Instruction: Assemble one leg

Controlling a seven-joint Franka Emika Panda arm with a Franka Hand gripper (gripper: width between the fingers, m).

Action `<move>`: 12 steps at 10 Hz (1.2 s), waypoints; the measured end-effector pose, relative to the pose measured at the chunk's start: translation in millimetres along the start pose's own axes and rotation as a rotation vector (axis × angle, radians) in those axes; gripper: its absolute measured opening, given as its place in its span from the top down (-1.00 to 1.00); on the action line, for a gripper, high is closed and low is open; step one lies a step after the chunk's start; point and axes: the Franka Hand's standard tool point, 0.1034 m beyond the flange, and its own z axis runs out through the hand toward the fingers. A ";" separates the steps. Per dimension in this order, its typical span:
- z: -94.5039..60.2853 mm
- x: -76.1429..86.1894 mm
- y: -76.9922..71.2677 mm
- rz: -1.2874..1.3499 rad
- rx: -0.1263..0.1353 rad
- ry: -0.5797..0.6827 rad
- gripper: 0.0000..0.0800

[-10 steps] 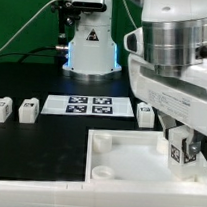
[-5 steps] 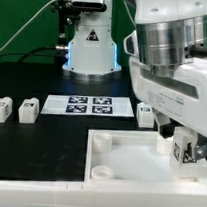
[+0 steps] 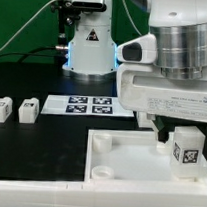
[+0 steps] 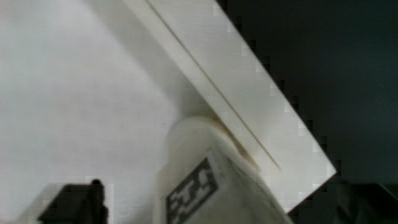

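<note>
The grey and white two-finger gripper [image 3: 182,125] hangs over the small white stubby plastic leg with a black-and-white tag [image 3: 187,148]. In the wrist view one dark finger [image 4: 75,201] stands apart from the leg [image 4: 210,188]. The other finger is dim against the dark, but the pincer is open and does not grip the leg. The leg stands upright on the large white square panel [image 3: 128,159], at its near corner on the exterior view's right. Three like legs [image 3: 1,108] [image 3: 29,108] stand on the black table [image 3: 38,147], near the marker board [image 3: 89,106].
</note>
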 end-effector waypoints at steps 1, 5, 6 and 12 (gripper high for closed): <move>-0.4 0.2 -0.4 -0.129 -0.013 0.006 -0.62; -2.6 2.8 -2.8 -0.477 -0.044 0.022 -0.37; -2.6 2.7 -2.9 -0.441 -0.044 0.023 -0.03; -2.0 6.8 -0.7 0.179 0.011 0.028 0.26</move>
